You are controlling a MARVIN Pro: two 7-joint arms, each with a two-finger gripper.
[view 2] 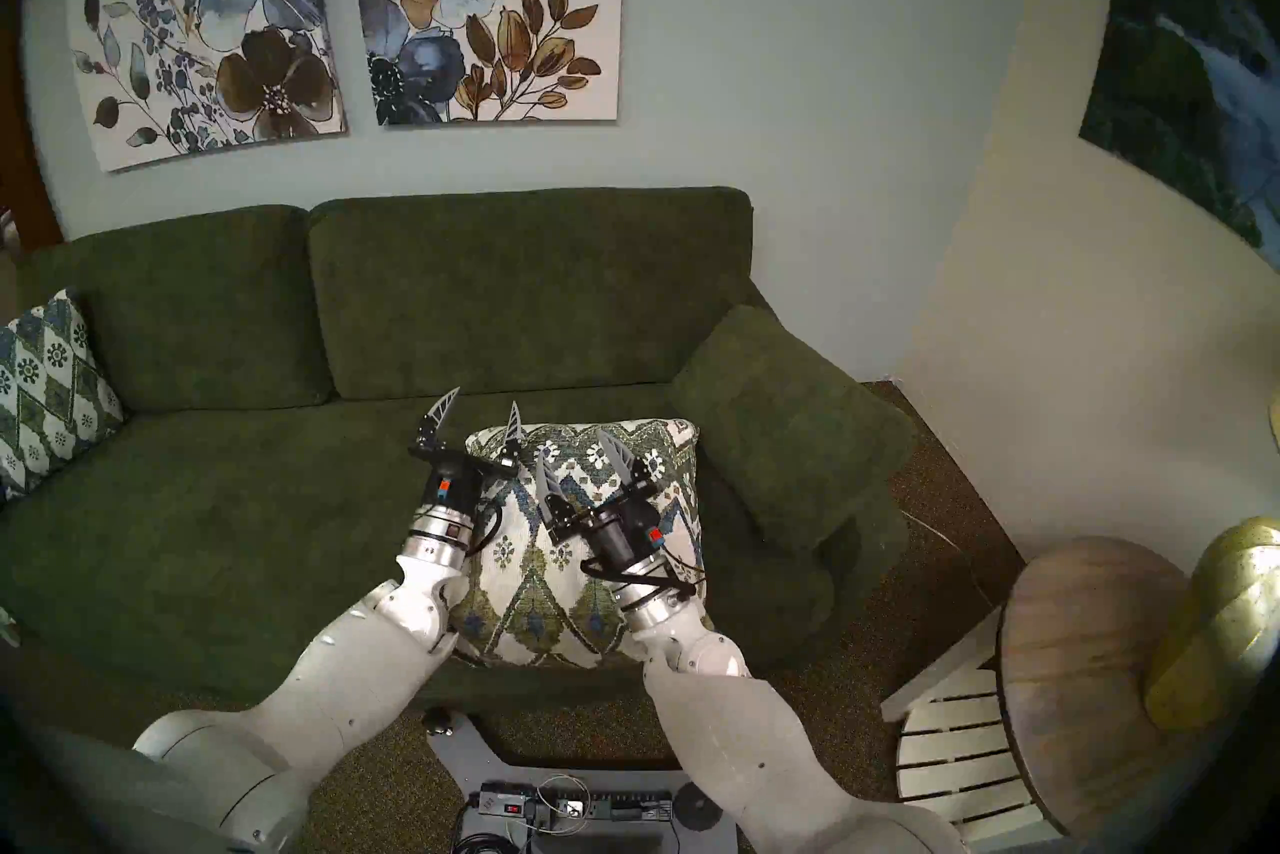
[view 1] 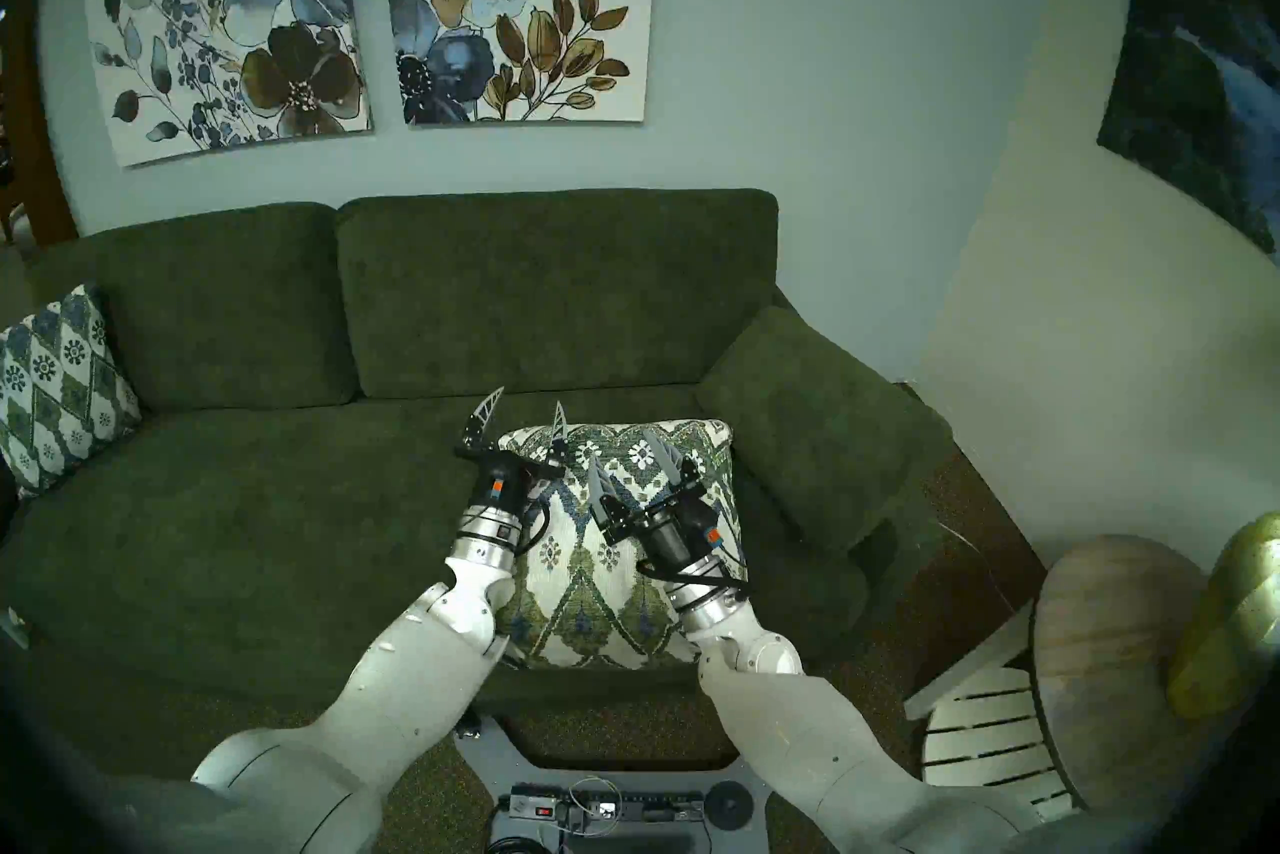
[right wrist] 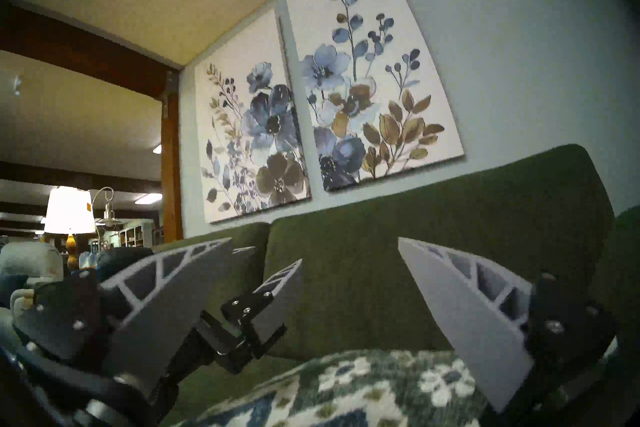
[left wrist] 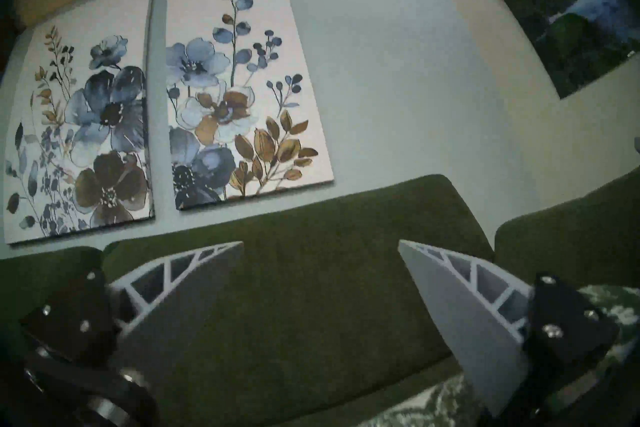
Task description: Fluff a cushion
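**Both grippers raised above the cushion, empty, fingers tilted up toward the sofa back**

Obs. 1: The cushion lies flat on the seat of the green sofa, at the right end, its far right corner just beside the sofa's plain green armrest cushion. Roughly square, so we see no long axis worth aligning to; its near edge runs along the seat front.

Obs. 2: The left gripper stands with jaws wide apart and nothing between them. In the head view it sits over the cushion's far left corner, one finger beyond the edge over bare seat. The right gripper is likewise spread wide and empty, over the cushion's upper middle.

Obs. 3, key relation: both wrist views look at the sofa back and the flower paintings, with patterned fabric only along the bottom edge. So the cushion lies below and behind the fingertips, not ahead of them. We judge that either arm must pitch down before touching it. The right gripper looks nearer the cushion's centre; the left nearer its left side.

Obs. 4: No brand, label or legible writing found in any view.
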